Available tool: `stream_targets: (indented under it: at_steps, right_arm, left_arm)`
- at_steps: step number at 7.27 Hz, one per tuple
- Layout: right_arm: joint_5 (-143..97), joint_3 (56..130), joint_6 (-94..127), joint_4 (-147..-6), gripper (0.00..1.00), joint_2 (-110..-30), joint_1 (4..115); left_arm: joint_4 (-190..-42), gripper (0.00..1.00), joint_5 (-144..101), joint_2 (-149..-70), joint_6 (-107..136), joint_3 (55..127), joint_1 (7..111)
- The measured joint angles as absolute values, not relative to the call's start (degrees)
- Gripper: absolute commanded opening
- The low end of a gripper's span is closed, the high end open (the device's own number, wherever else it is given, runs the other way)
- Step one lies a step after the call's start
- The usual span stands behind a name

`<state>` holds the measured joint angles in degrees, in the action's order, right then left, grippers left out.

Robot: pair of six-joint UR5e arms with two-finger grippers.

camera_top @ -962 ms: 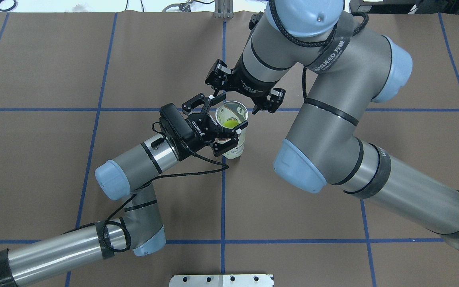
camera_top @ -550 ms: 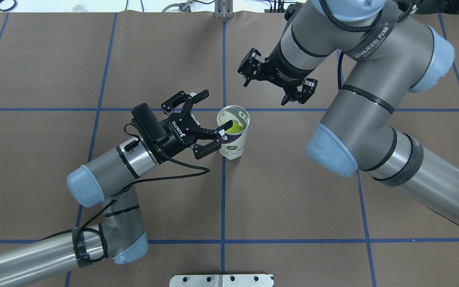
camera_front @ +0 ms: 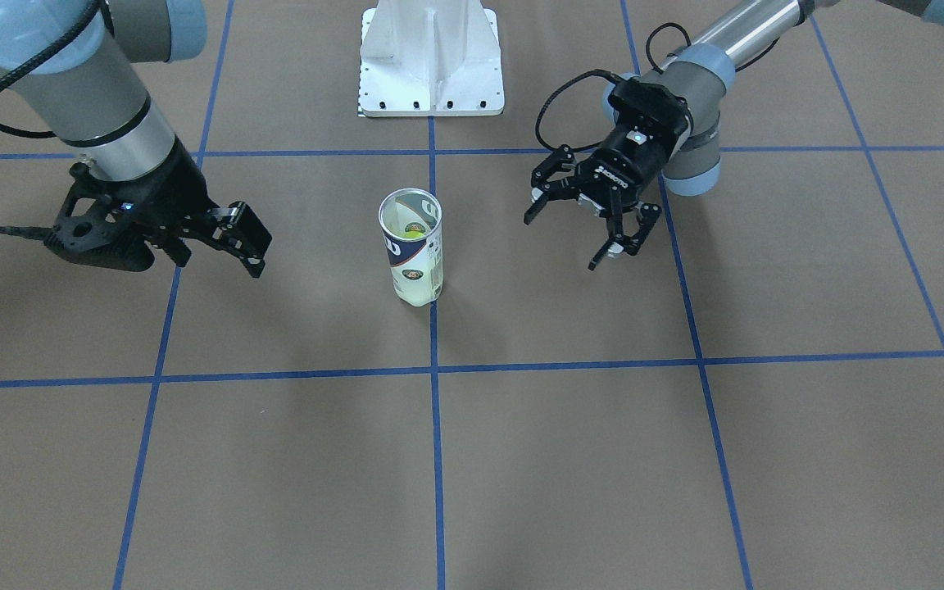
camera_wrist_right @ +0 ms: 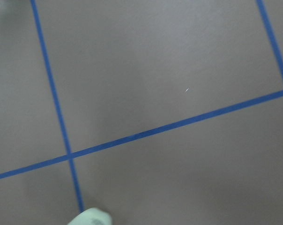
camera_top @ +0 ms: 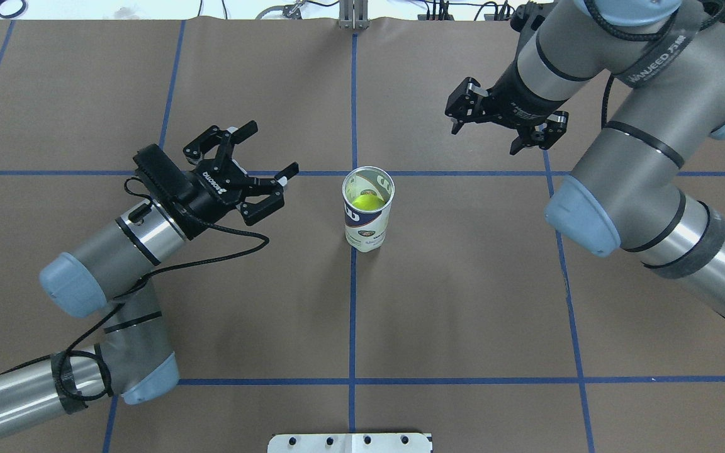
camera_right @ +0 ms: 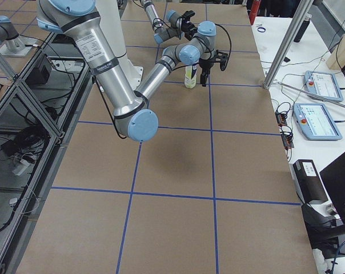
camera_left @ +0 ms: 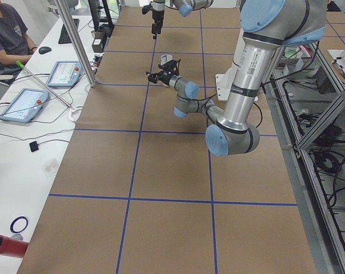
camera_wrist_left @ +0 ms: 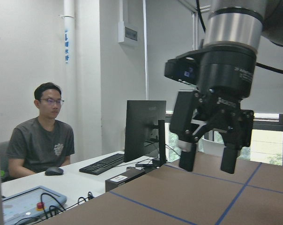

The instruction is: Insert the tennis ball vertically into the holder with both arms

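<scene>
While standing upright near the middle of the brown table (camera_top: 463, 302), just beside a blue tape line (camera_top: 352, 314), shows as a clear plastic holder (camera_top: 367, 223) with silver rim and white and navy label; long axis vertical, open mouth up. Holds a yellow-green tennis ball (camera_top: 367, 201) inside. Label print too small to read. Left gripper (camera_top: 273, 148), marked ROBOTIQ, well to its left, fingers spread wide, empty. Right gripper (camera_top: 485, 138) to the far right, likewise spread wide and empty.
</scene>
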<state>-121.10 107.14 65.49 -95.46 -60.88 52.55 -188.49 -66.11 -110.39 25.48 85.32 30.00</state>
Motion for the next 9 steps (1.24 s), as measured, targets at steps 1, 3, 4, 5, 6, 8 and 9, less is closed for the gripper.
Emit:
stream_targets:
  at_steps: [1,3,4,5,6,8,9]
  right_arm:
    - [-121.1,106.9,59.5,-95.5,1.00,-63.5,54.8]
    - [-121.2,106.7,48.4,-95.5,1.00,-68.2,59.7]
    - [-121.2,106.6,44.1,-95.5,1.00,-70.4,61.7]
    - [-121.2,106.7,41.0,-95.5,1.00,-72.1,63.2]
    - [-121.1,106.7,38.8,-95.5,1.00,-73.5,64.4]
    - [-121.0,106.7,34.3,-95.5,1.00,-76.1,66.4]
    - [-121.0,106.6,32.9,-95.2,1.00,-77.3,67.0]
  left_arm:
    - [-187.0,0.99,-65.9,-107.2,31.6,85.3,32.8]
    - [-179.7,0.97,-69.3,-101.5,38.4,85.1,40.3]
    - [-172.5,0.98,-74.8,-99.6,39.7,85.2,45.2]
    - [-164.5,0.99,-80.7,-98.9,41.1,85.3,50.0]
    - [-156.4,0.99,-86.4,-99.0,43.2,85.4,53.9]
    - [-143.2,0.99,-98.8,-100.2,47.0,85.5,60.9]
    - [-137.1,0.98,-105.8,-101.1,47.4,85.5,64.5]
